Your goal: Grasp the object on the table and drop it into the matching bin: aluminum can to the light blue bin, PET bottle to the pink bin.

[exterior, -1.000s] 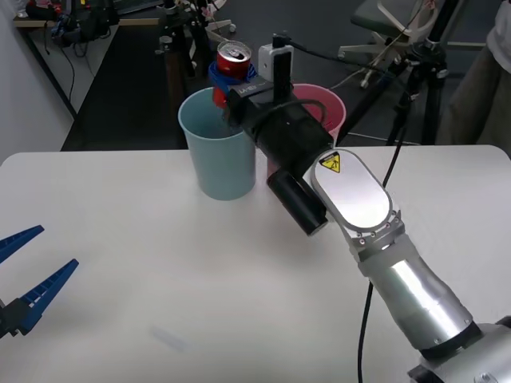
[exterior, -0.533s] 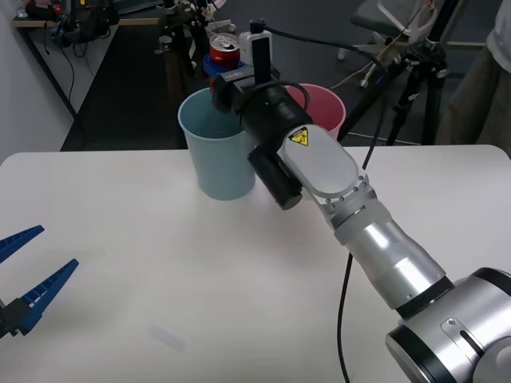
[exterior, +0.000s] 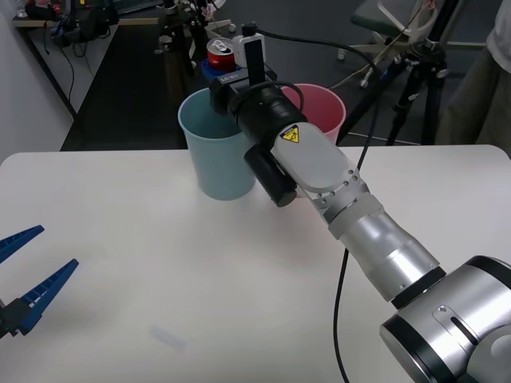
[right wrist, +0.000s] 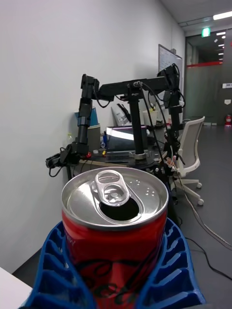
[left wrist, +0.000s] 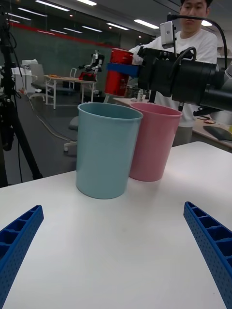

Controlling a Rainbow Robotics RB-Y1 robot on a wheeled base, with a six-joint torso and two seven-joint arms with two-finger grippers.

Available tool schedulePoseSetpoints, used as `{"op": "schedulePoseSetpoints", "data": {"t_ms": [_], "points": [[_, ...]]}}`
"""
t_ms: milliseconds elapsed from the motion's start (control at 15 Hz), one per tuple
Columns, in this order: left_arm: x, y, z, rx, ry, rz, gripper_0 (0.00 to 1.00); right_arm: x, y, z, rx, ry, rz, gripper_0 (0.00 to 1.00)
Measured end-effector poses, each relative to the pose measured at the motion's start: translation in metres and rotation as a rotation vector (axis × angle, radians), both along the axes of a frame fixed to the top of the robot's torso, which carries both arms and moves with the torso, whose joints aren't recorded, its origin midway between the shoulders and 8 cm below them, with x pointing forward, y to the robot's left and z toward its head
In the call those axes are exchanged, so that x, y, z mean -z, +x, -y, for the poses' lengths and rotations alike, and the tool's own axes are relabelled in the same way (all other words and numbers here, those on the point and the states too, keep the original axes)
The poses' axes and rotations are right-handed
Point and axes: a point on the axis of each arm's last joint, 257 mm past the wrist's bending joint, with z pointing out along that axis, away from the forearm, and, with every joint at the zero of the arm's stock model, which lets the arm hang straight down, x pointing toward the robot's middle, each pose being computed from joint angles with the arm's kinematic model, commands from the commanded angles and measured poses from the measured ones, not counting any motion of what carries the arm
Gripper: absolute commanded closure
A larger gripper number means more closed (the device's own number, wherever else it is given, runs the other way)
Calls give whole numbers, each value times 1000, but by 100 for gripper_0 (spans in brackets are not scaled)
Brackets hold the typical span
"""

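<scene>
Two bins stand touching at 12 o'clock on the counter (exterior: 120, 263). The right gripper (exterior: 219, 70), clamped on the aluminum can (exterior: 221, 54), holds it above the light blue bin (exterior: 217, 155). Released off-centre, it could strike the rim or enter the pink bin (exterior: 319, 108). The left gripper (exterior: 24, 279) idles, spread, at 8 o'clock.

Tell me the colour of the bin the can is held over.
Light blue bin, clearest in the left wrist view.
</scene>
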Motion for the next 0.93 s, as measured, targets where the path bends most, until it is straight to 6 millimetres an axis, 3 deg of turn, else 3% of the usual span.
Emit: {"op": "schedulePoseSetpoints", "data": {"t_ms": [933], "points": [[0, 0, 0, 0, 0, 0, 0, 1, -1, -3, -10, 8, -8, 0]]}}
